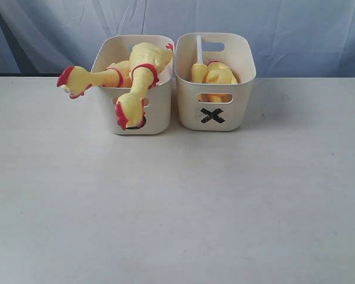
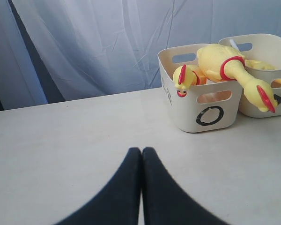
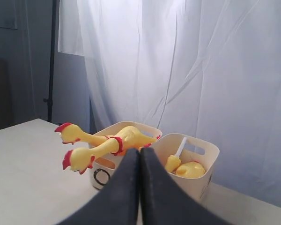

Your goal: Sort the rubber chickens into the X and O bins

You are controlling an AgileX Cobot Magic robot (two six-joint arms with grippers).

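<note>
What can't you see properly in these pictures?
Exterior view: the mark on the O bin, covered by the head of a dangling chicken.
Exterior view: the chickens in the X bin, mostly behind its wall.
Right wrist view: where the bins meet, behind the right gripper and its shut jaws.

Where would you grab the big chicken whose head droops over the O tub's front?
Probably the slim neck of that big yellow rubber chicken, coming down from above at the front of the cream plastic O tub. The neck hangs clear outside the rim; its fat body lies packed beside another yellow chicken.
</note>
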